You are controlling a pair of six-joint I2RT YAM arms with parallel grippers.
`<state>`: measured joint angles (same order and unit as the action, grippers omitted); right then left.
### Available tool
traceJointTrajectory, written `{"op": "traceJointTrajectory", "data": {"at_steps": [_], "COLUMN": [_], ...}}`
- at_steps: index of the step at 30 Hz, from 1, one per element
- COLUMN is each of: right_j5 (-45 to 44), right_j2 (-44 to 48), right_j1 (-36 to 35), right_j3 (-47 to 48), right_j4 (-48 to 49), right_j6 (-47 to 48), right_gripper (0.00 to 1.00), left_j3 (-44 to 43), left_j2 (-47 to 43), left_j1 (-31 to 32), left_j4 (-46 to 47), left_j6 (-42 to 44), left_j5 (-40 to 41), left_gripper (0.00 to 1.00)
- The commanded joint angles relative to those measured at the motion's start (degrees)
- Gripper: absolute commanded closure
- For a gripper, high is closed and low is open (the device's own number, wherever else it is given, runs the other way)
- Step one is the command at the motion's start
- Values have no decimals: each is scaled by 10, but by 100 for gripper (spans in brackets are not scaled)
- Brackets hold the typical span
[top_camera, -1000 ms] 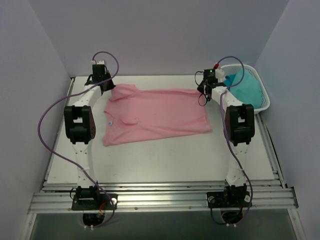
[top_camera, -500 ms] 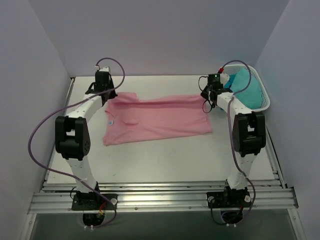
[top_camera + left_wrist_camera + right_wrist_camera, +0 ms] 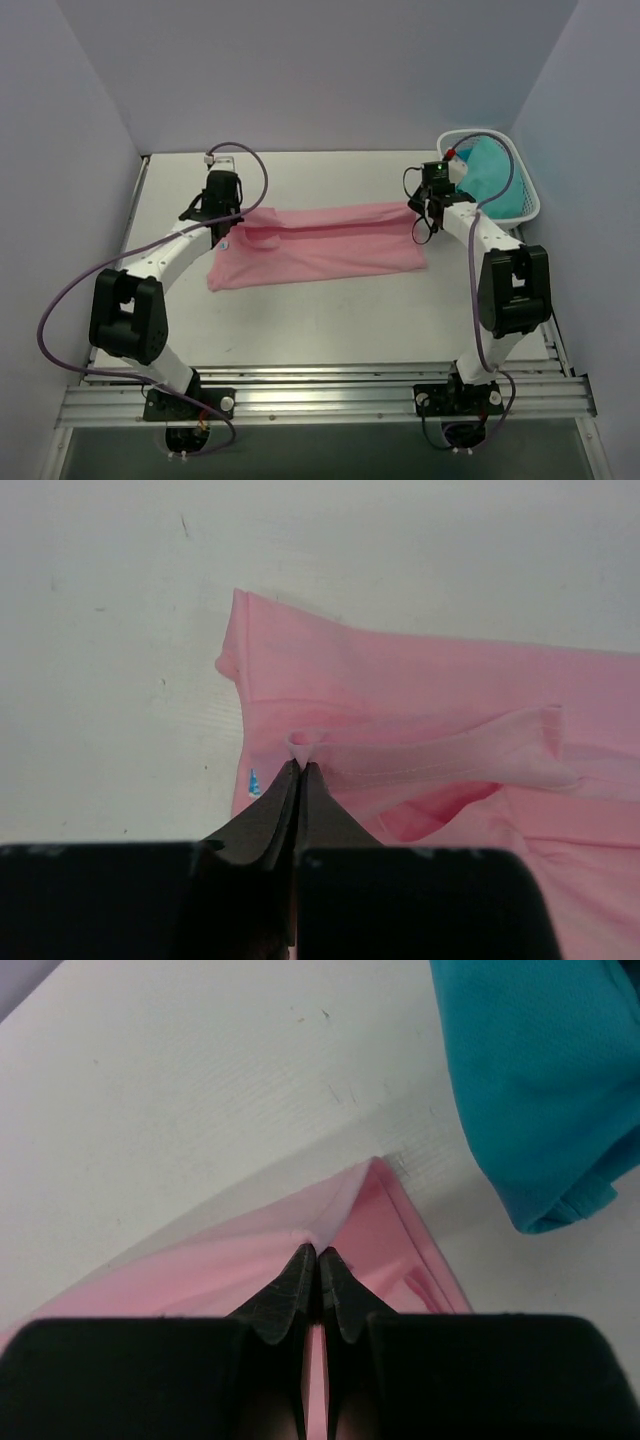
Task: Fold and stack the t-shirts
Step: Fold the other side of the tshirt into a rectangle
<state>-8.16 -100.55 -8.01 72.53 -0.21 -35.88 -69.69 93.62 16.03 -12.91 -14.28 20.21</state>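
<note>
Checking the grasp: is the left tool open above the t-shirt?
No, the left tool is shut, pinching a small fold of the pink t-shirt.

The t-shirt (image 3: 330, 245) lies on the table (image 3: 330, 320) between the left gripper (image 3: 301, 767) and the right gripper (image 3: 317, 1253). Right of the right gripper sits the basket (image 3: 530, 208), cloth (image 3: 495, 180) inside.

- The light pink t-shirt (image 3: 320, 248) lies sideways across the middle of the table (image 3: 330, 320), neck end left, hem end right.
- Its far edge is raised at both ends and doubled over the rest, so the cloth forms a long, narrow band.
- A small pale blue label (image 3: 253, 780) shows by the collar.
- The left gripper (image 3: 300, 767) pinches a nub of cloth near the collar.
- The right gripper (image 3: 318, 1255) pinches a peaked hem corner.
</note>
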Motion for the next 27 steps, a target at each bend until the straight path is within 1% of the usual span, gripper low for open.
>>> {"op": "traceJointTrajectory", "data": {"at_steps": [1,2,4,5,7,8,9,10,11,12,13,14,15,16,17,18,19,20,21,23,24,27], "right_j5": [-22,-24,-33,-34,-40,-39,-39,-39,-39,-40,-47,-51,-52,-58,-60,-61,-61,-64,-65,-66,-64,-47], "right_j2": [37,40,45,49,52,54,54,53,52,53,56,60,63,72,76,82,91,96,100,113,116,120], "right_j1": [-3,-3,-3,-3,-3,-3,-3,-3,-3,-3,-3,-3,-3,-2,-3,-3,-3,-4,-6,-8,-9,-25], "right_j3": [-40,-49,-69,-91,-115,-127,-147,-158,-158,-164,-164,-163,-161,-158,-155,-148,-144,-138,-130,-121,-118,-100], "right_j4": [-3,-4,-3,-3,14,16,20,20,20,14,11,6,5,5,-14,-15,-18,-25,-29,-34,-33,-15], "right_j6": [5,4,0,-5,-14,-21,-24,-28,-28,-32,-33,-33,-32,-32,-32,-32,-32,-33,-33,-33,-34,-34], "right_gripper": [100,99,81,74,71,71,68,53,41,31,24,23,23,23,23,23,23,23,23,22,23,24], "left_j3": [32,37,39,36,33,37,40,43,42,43,42,34,30,25,15,9,3,-8,-11,-18,-18,-11], "left_j2": [-36,-37,-31,-26,-14,-13,-11,-6,-4,1,4,7,9,6,2,-12,-23,-36,-68,-102,-133,-164], "left_j1": [22,28,30,31,46,54,72,79,86,97,102,107,109,120,126,131,137,138,138,138,138,129], "left_j4": [3,-12,-40,-76,-110,-139,-150,-177,-190,-201,-233,-254,-270,-298,-312,-328,-351,-358,-361,-352,-339,-268], "left_j6": [4,-1,-23,-30,-46,-59,-65,-83,-92,-100,-122,-137,-144,-158,-167,-174,-188,-195,-199,-192,-186,-160], "left_j5": [69,77,91,97,121,155,170,186,188,188,189,176,161,152,149,143,142,142,139,132,131,150], "left_gripper": [98,98,97,97,98,98,98,97,92,76,63,52,46,37,23,18,17,1,4,6,6,6]}}
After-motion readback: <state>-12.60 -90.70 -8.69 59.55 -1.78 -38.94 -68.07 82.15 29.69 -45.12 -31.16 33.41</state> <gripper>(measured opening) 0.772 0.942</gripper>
